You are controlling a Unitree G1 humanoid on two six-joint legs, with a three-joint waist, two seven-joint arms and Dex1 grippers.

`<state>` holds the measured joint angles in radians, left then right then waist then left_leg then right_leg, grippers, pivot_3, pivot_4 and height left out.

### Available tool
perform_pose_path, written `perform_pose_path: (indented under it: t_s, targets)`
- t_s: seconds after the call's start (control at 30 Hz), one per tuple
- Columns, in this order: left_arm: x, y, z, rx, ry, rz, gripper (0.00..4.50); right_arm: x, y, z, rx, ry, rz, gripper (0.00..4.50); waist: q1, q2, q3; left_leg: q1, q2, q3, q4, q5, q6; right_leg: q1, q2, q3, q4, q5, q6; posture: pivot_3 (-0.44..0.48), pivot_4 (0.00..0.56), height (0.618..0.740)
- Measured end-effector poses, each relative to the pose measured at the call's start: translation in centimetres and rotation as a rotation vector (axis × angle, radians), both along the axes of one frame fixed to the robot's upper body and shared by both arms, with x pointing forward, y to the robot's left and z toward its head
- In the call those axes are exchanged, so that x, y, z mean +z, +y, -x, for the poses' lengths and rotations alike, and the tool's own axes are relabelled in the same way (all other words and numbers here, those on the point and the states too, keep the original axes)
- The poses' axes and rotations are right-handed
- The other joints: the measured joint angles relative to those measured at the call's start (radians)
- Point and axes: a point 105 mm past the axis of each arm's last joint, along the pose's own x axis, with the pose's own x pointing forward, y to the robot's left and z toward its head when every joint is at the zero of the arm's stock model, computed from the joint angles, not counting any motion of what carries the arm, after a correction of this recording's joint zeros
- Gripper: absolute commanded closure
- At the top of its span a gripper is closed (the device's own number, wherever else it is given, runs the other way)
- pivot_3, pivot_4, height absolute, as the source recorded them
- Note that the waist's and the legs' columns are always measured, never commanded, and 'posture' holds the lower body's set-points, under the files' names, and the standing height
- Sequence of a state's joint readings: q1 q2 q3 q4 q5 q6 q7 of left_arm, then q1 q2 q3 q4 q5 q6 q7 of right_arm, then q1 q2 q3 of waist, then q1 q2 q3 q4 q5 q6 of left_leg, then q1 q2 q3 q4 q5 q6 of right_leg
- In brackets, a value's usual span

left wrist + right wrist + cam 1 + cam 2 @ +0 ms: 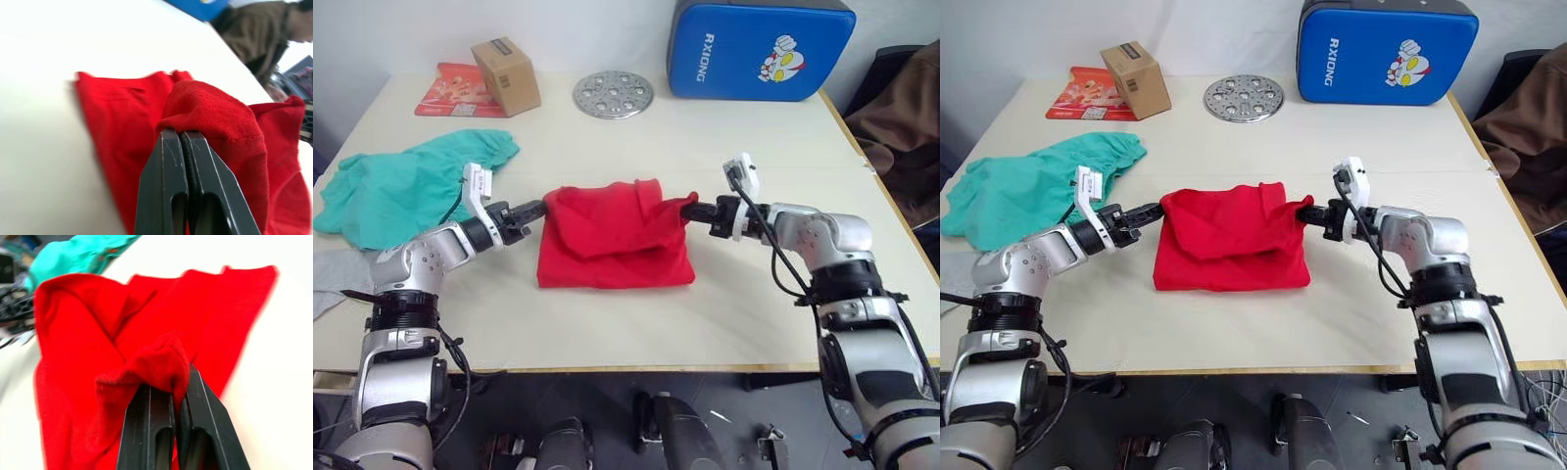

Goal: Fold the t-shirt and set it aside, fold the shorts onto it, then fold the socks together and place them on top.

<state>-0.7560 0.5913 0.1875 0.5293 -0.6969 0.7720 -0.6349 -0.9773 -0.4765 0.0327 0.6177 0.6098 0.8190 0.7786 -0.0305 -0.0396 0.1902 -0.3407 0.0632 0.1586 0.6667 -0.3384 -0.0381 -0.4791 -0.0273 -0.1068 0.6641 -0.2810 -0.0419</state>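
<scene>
The red t-shirt [612, 240] lies partly folded in the middle of the table, its far edge lifted off the surface. My left gripper [540, 208] is shut on the shirt's left corner and my right gripper [693, 203] is shut on its right corner. In the left wrist view the black fingers [168, 191] pinch a bunched fold of red cloth, and the right wrist view shows the same on its fingers [151, 426]. The teal shorts [406, 186] lie crumpled at the left of the table. A grey sock [333, 276] lies at the table's near left edge.
A cardboard box [506, 75] on a red packet [455, 90], a round perforated metal disc [613, 94] and a blue padded case [759, 49] stand along the far side. A brown garment [901, 113] hangs beyond the right edge of the beige table [724, 313].
</scene>
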Motion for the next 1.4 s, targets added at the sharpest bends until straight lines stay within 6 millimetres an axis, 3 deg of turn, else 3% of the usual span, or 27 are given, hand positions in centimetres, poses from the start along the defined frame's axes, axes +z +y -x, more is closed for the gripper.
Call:
perform_pose_path:
  t_s: [0.13,0.3,0.4,0.53,0.63,0.77,0.8,0.87,1.0,1.13,1.27,1.33,1.4]
  targets:
    - [-0.8,0.2,-0.5,0.045,0.017,0.021,4.5,0.6,1.1,-0.5,0.033,0.002,-0.045,4.47,-0.004,0.0,0.0,0.0,0.001,0.001,-0.001,0.002,-0.002,-0.001,0.0,0.0,0.002,0.001,-0.001,0.0,0.15,0.74]
    - [1.1,0.7,1.2,-0.02,-0.036,0.125,4.5,3.0,2.2,1.2,0.201,-0.023,-0.14,4.47,-0.01,0.0,0.0,0.001,0.001,0.001,-0.002,0.003,-0.004,-0.002,0.001,0.0,0.003,0.001,-0.002,0.0,0.15,0.74]
    - [1.7,1.4,1.5,-0.013,-0.047,0.158,4.5,3.2,2.5,1.5,0.234,-0.03,-0.145,4.47,-0.01,0.0,0.0,0.002,0.001,0.001,0.0,0.003,-0.004,0.0,0.0,0.001,0.004,0.001,-0.002,0.0,0.15,0.74]
    - [0.9,2.1,0.5,0.053,-0.015,0.131,4.5,2.0,2.9,0.2,0.18,-0.04,-0.092,4.47,-0.01,0.0,0.0,0.003,0.0,0.001,-0.001,0.005,-0.005,0.0,0.0,0.001,0.004,0.001,-0.003,0.0,0.15,0.74]
    - [-0.1,1.6,-1.1,0.094,0.03,0.095,4.5,0.5,3.5,-1.3,0.105,-0.055,-0.019,4.47,-0.011,0.0,0.0,0.003,0.0,0.001,-0.002,0.005,-0.005,-0.001,0.0,0.001,0.004,0.002,-0.003,0.0,0.15,0.74]
    - [-2.8,1.4,-2.2,0.153,0.115,0.03,4.5,-1.8,3.0,-2.5,0.011,-0.042,0.073,4.47,-0.015,0.0,0.0,0.003,0.001,0.003,-0.003,0.005,-0.005,-0.002,0.0,0.001,0.004,0.001,-0.003,0.0,0.15,0.74]
    - [-3.7,1.7,-2.2,0.172,0.14,0.013,4.5,-2.4,2.7,-2.6,-0.006,-0.03,0.091,4.27,-0.019,0.0,0.0,0.003,0.001,0.003,-0.003,0.005,-0.005,-0.002,0.0,0.001,0.004,0.001,-0.003,0.0,0.15,0.74]
    - [-3.9,2.0,-2.4,0.188,0.142,0.001,4.1,-3.1,2.1,-2.7,-0.037,-0.002,0.111,3.83,-0.023,0.0,0.0,0.003,0.001,0.003,-0.003,0.005,-0.006,-0.002,0.0,0.001,0.005,0.001,-0.003,0.0,0.15,0.74]
    - [-3.4,2.9,-2.5,0.205,0.136,-0.02,2.98,-3.1,1.0,-2.6,-0.047,0.024,0.132,2.42,-0.029,0.0,0.0,0.004,0.001,0.003,-0.003,0.006,-0.006,-0.002,0.0,0.002,0.007,0.002,-0.003,0.0,0.15,0.74]
    - [-2.4,6.0,-1.9,0.265,0.129,-0.044,1.92,-1.4,-1.8,-2.1,-0.051,-0.03,0.171,1.26,-0.033,0.0,0.0,0.004,0.001,0.004,-0.004,0.005,-0.008,-0.003,0.001,0.002,0.008,0.001,-0.004,0.0,0.15,0.74]
    - [-0.3,9.1,0.7,0.235,0.045,-0.185,0.71,-1.9,-5.1,1.4,-0.018,-0.105,0.291,0.0,-0.029,0.0,0.0,0.004,0.001,0.003,-0.006,0.005,-0.01,-0.003,0.001,0.002,0.007,0.0,-0.005,0.0,0.15,0.74]
    - [-0.2,9.0,2.2,0.169,0.014,-0.269,0.11,-2.1,-5.3,3.0,0.016,-0.132,0.331,0.0,-0.029,0.001,0.0,0.005,0.001,0.003,-0.006,0.005,-0.01,-0.003,0.001,0.002,0.007,0.0,-0.005,0.0,0.15,0.74]
    - [-0.3,7.4,3.9,0.05,-0.033,-0.364,0.11,-1.5,-4.3,4.8,0.081,-0.211,0.36,0.0,-0.028,0.001,0.0,0.005,0.001,0.003,-0.005,0.005,-0.01,-0.003,0.001,0.003,0.007,0.0,-0.005,0.0,0.15,0.74]
